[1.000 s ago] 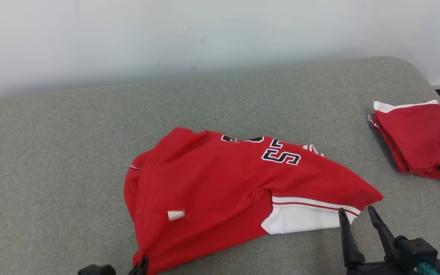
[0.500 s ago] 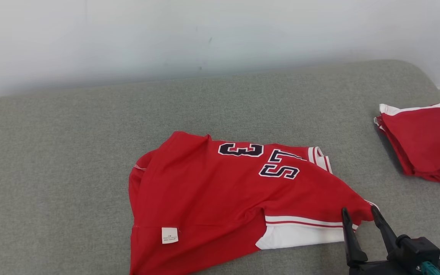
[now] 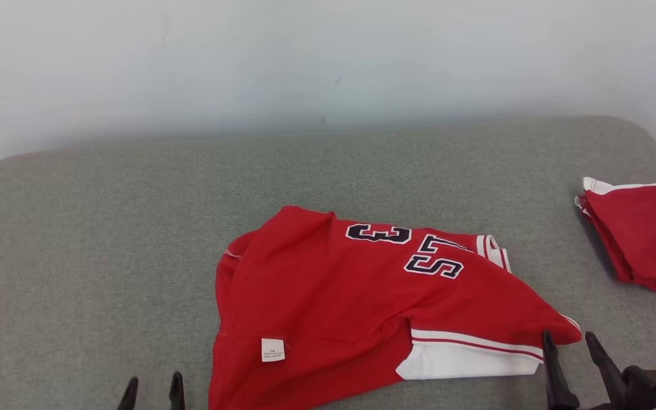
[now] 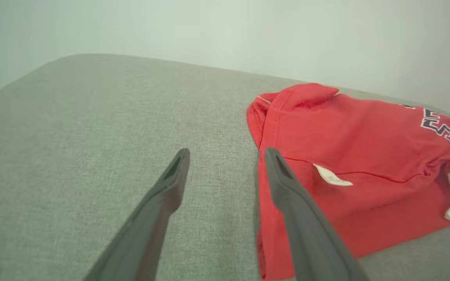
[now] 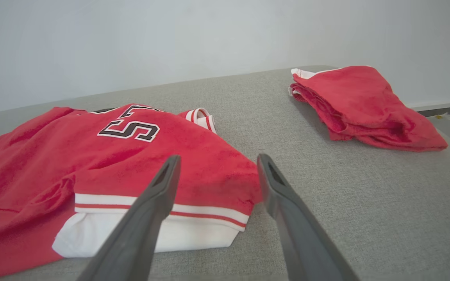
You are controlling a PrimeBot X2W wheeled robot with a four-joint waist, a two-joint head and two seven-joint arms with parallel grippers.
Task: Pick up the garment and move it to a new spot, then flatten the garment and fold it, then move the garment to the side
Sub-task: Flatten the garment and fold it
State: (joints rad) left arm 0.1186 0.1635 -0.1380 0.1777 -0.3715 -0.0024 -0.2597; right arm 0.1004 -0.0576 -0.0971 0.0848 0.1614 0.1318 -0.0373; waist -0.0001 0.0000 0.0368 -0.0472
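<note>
The garment (image 3: 351,307) is a red jersey with dark numerals, white trim and a small white label. It lies loosely crumpled in the middle of the grey padded surface (image 3: 106,239). My left gripper (image 3: 155,380) stands open and empty just left of its near-left hem. In the left wrist view the garment (image 4: 365,148) lies to the right of that gripper (image 4: 227,152), whose right finger overlaps the hem. My right gripper (image 3: 567,336) is open at the garment's near-right corner. In the right wrist view the red and white corner (image 5: 209,195) shows between the fingers of this gripper (image 5: 218,158), with nothing gripped.
A second red garment (image 3: 641,233), folded, lies at the far right near the surface's edge, also seen as a folded pile (image 5: 361,105) in the right wrist view. A pale wall (image 3: 328,57) stands behind the surface. Bare grey surface stretches to the left and behind.
My left gripper has let go of the garment's near-left hem and now stands open beside it. The garment has settled lower and flatter. The head camera has shifted; the right gripper stays open.
</note>
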